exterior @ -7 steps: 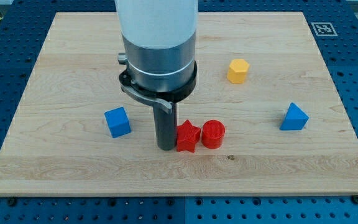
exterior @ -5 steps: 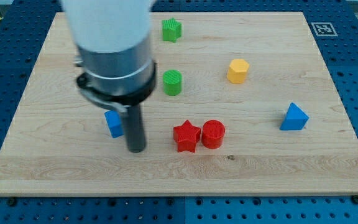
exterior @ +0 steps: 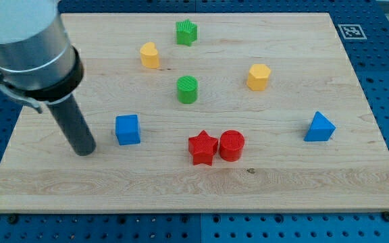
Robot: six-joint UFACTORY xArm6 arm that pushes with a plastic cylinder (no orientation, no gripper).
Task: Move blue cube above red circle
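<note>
**Tip parked left of blue cube; push not yet begun**

At the near-left part of the pale wooden board (exterior: 356, 182), my tip (exterior: 84, 152) is seen resting on the surface, near the view's left of the small blue plastic cube (exterior: 127, 129) and apart from it; a strip of bare wood shows between them. No gripper is fitted: the arm ends in a straight dark rod, so nothing can be opened, closed or held, and at this moment nothing is touched by the tip.

The blue cube is judged light, rigid and free to slide on the smooth wood. It cannot be grasped; it is to be taken by contact on a flat side face. A push off the face's centre is expected to turn it rather than carry it straight.

Further toward the view's right, at about the same depth, the red ribbed plastic circle (exterior: 232, 145) is noted, touching or almost touching the red plastic star (exterior: 202, 148) on its left. The space just above the circle is bare wood, so the target spot is judged free. The cube lies well to the left of it and slightly above the circle's level.

A blue triangular block (exterior: 320, 127) lies at the far right. Beyond, a green cylinder (exterior: 188, 89), a yellow hexagonal block (exterior: 258, 77), a yellow rounded block (exterior: 150, 55) and a green star (exterior: 187, 32) are recorded, none touched.
</note>
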